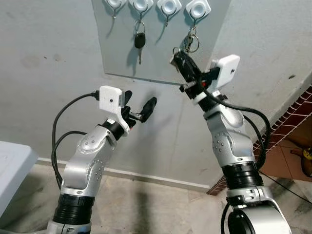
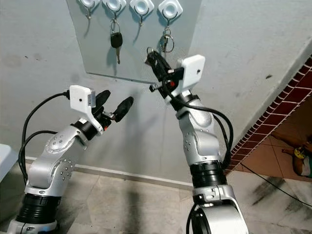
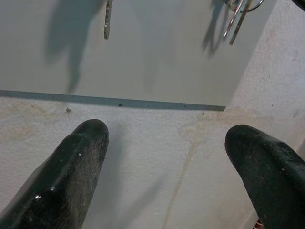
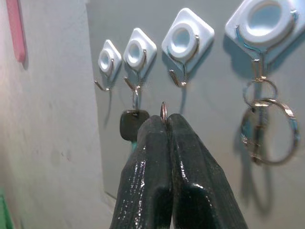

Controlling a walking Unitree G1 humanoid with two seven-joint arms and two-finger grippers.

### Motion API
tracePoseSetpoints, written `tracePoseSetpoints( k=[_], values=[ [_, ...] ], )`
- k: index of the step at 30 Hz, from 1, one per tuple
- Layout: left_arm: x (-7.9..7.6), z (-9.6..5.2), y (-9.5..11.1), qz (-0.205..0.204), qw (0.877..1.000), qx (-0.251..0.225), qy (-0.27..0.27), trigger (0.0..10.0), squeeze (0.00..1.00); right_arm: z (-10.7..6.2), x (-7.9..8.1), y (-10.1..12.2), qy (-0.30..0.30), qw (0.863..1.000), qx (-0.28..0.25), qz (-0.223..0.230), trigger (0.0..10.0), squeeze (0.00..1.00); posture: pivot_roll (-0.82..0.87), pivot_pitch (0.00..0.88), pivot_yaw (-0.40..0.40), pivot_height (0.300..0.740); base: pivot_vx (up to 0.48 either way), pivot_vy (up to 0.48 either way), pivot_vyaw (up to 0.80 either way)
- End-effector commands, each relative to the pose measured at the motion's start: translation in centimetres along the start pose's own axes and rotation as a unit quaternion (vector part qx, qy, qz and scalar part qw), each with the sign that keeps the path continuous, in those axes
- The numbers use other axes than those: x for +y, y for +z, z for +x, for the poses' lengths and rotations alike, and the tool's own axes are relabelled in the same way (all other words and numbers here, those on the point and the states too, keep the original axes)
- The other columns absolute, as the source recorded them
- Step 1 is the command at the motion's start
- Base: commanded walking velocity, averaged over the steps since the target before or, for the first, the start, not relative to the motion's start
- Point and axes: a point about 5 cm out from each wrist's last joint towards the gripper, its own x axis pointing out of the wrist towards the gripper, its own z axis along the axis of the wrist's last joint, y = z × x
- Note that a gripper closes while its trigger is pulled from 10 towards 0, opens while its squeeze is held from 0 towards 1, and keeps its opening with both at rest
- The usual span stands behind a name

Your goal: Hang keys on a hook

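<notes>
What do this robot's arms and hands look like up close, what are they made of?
Both arms are jointed silver metal shells with black ribbed collars near the base. Each wrist carries a small white box, and black cables loop from it along the arm. The left gripper and right gripper each end in two long, glossy black fingers with rounded tips, a little scuffed and dusty.

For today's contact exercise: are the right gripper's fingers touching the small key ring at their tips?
Touching. In the right wrist view the right gripper has its fingers pressed together, with the key ring pinched between their tips.
</notes>
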Motion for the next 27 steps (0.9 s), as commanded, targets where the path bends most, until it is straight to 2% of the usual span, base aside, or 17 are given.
tracePoseSetpoints(
  k=[1,12,27],
  values=[
    [-0.3,0.2,0.6,0.008,1.000,-0.007,-0.010,10.0,0.00,0.4,-0.2,0.5,0.002,1.000,-0.009,0.007,10.0,0.00,0.04,0.123,-0.043,0.732,0.000,0.000,0.00],
    [-0.4,0.2,0.7,0.006,1.000,-0.006,-0.010,10.0,0.00,3.2,0.5,1.0,0.022,0.998,-0.023,0.045,10.0,0.00,0.05,0.132,-0.046,0.732,0.000,0.000,0.00],
    [-0.3,-0.2,0.7,0.002,1.000,-0.003,-0.002,10.0,0.00,4.9,-0.1,1.2,0.017,0.996,-0.032,0.082,10.0,0.00,0.06,0.150,-0.053,0.732,0.000,0.000,0.00]
  ],
)
